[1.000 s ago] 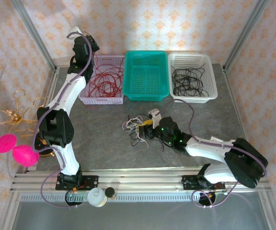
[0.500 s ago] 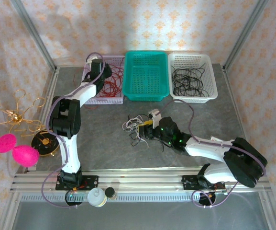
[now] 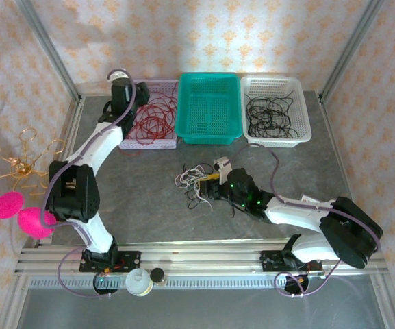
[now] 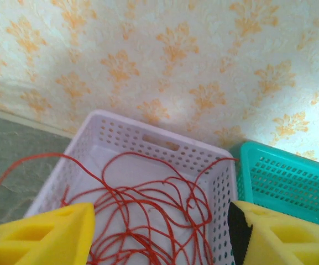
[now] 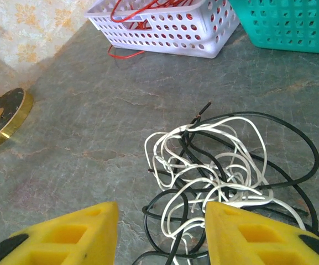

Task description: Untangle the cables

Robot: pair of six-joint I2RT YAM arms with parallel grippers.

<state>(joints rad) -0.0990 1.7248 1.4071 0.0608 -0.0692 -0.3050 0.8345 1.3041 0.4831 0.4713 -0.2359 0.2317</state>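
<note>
My right fingers [image 5: 76, 234] stand spread low over the tabletop [image 5: 82, 121], with the clump of cream-white and black cables [image 5: 214, 176] lying just ahead of them and partly between them. Farther off, my left fingers [image 4: 43, 234] are spread wide above the lilac basket [image 4: 148, 141], which holds loose red cables [image 4: 148, 221]. Black cables [image 3: 271, 115] lie in the white basket [image 3: 276, 142].

Your top cam: high behind arm bases [image 3: 108, 259], looking down, whole table [image 3: 149, 205]. Left wrist: close over lilac basket [image 4: 126, 138], facing wall [image 4: 176, 55]. Right wrist: low by cables [image 5: 203, 179]; same basket shared.
</note>
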